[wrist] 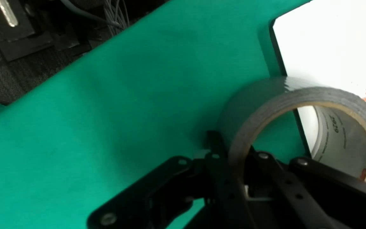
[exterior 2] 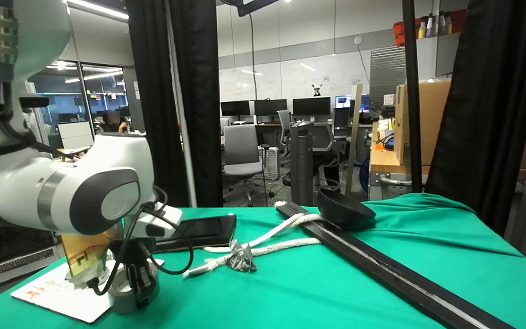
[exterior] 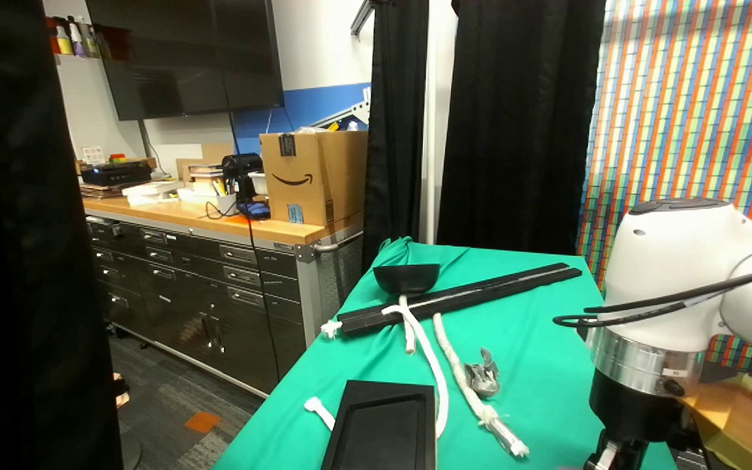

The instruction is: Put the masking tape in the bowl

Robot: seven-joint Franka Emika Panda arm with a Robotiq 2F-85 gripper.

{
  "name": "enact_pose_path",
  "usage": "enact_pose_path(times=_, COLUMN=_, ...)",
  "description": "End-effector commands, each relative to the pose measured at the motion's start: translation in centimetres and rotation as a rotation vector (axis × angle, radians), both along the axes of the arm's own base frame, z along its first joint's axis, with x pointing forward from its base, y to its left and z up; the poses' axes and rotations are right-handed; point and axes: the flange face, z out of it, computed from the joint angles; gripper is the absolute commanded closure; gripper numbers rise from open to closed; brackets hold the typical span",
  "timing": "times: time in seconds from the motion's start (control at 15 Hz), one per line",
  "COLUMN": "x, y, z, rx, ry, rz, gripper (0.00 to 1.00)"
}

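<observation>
The masking tape [wrist: 300,95] is a pale grey roll at the right of the wrist view. It also shows at the lower left of an exterior view [exterior 2: 123,304]. My gripper [wrist: 233,148] straddles the roll's wall, one finger outside and one inside the ring, and looks shut on it. The gripper points down in an exterior view [exterior 2: 142,292]. I cannot tell whether the roll touches the table. The dark bowl [exterior: 407,279] is at the far end of the table, well away from the gripper, against the black stick. In an exterior view the bowl [exterior 2: 343,210] looks tilted.
A white board [wrist: 329,41] lies beside and partly under the roll. A flat black slab [exterior: 386,424], white rope [exterior: 461,375] with a grey tape clump [exterior: 482,375], and a long black stick [exterior: 480,294] lie between gripper and bowl. The table edge [wrist: 84,57] is near.
</observation>
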Motion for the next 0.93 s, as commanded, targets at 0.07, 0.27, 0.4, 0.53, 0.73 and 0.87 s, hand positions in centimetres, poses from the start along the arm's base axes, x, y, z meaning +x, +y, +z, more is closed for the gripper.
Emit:
enact_pose_path(times=0.07, x=0.2, y=0.4, z=2.1, rx=0.007, ry=-0.026, rz=0.022, gripper=0.87)
enact_pose_path(times=0.27, x=-0.1, y=0.1, z=4.9, rx=0.009, ry=-0.042, rz=0.031, gripper=0.87)
enact_pose_path(times=0.4, x=-0.1, y=0.0, z=7.4, rx=0.009, ry=-0.053, rz=0.035, gripper=0.87)
enact_pose_path(times=0.53, x=-0.2, y=-0.4, z=10.6, rx=0.008, ry=-0.075, rz=0.031, gripper=0.87)
enact_pose_path(times=0.73, x=0.2, y=-1.7, z=16.1, rx=-0.003, ry=-0.130, rz=0.029, gripper=0.87)
enact_pose_path(times=0.87, x=1.0, y=-3.1, z=20.1, rx=-0.026, ry=-0.177, rz=0.035, gripper=0.87)
